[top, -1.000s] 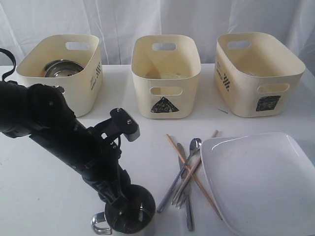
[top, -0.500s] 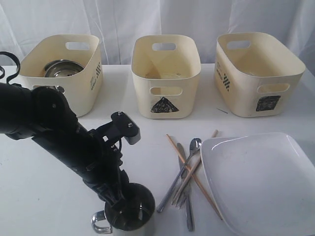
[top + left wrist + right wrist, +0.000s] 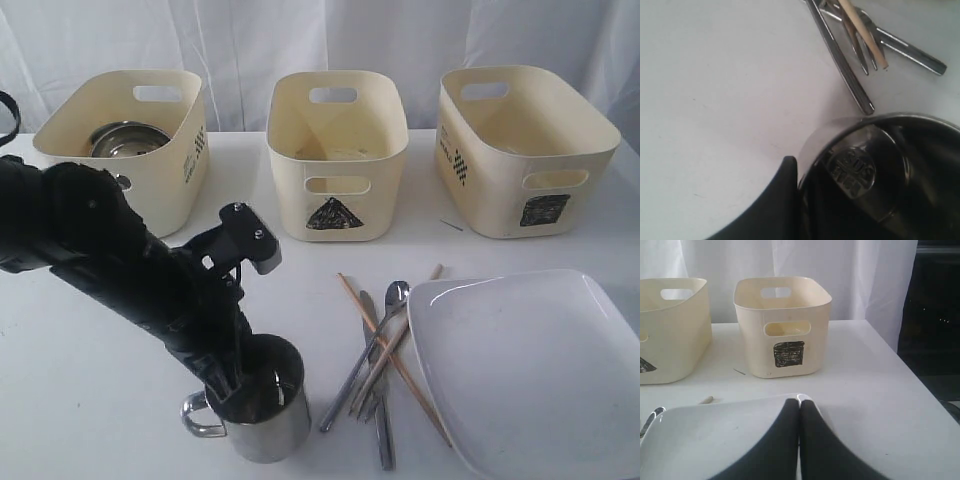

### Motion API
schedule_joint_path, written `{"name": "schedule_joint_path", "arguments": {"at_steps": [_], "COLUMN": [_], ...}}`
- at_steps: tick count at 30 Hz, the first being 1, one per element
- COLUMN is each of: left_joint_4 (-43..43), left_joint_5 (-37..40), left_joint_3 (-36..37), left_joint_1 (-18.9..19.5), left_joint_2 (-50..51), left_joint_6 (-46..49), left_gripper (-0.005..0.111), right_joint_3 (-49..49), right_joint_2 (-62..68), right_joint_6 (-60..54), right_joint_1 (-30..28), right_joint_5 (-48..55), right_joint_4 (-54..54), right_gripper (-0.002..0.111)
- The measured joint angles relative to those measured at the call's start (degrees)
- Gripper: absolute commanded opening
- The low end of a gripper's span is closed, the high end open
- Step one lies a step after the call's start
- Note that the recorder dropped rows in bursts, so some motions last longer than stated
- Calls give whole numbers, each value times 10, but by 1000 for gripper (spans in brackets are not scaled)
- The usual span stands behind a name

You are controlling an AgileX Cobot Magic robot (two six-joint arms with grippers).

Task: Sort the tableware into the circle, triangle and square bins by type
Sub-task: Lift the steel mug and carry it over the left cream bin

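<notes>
Well, on the white table (image 3: 70, 400), the big white plate (image 3: 530, 370) lies at the right, and the right gripper (image 3: 799, 402) is pinched shut and empty on the near side of it. Three cream bins (image 3: 338, 160) stand behind. At the front left, the left gripper (image 3: 228, 383) pinches the steel mug (image 3: 270, 420) by its rim; maybe the mug is lifted a little. The cutlery pile (image 3: 372, 375) lies just beside it.

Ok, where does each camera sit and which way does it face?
Exterior: above the near edge of the table, facing the triangle tub and curtain; left arm, left gripper shut on the mug.
Left wrist: down into the mug, cutlery beyond; one black finger.
Right wrist: on the near side of the plate, facing the square tub; shut right gripper.
Shared: exterior and left wrist, mug and cutlery.
</notes>
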Motion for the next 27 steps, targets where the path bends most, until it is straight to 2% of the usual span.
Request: {"name": "schedule_joint_path", "arguments": {"at_steps": [7, 11, 14, 18, 22, 27], "left_joint_4": [73, 153, 201, 218, 221, 223], "left_joint_5": [-12, -43, -63, -128, -211, -256], "left_joint_3": [0, -1, -22, -55, -76, -123], "left_joint_1": [0, 10, 43, 112, 174, 233], "left_joint_2": [-95, -146, -171, -181, -181, -165], "left_joint_6": [-10, -84, -165, -247, -273, -281], "left_gripper": [0, 0, 0, 0, 0, 0], "right_joint_3": [0, 0, 0, 0, 0, 0], "right_joint_2": [0, 0, 0, 0, 0, 0], "right_joint_6": [0, 0, 0, 0, 0, 0], "right_joint_1": [0, 0, 0, 0, 0, 0], "right_joint_5": [0, 0, 0, 0, 0, 0], "right_joint_4": [0, 0, 0, 0, 0, 0], "right_gripper": [0, 0, 0, 0, 0, 0]}}
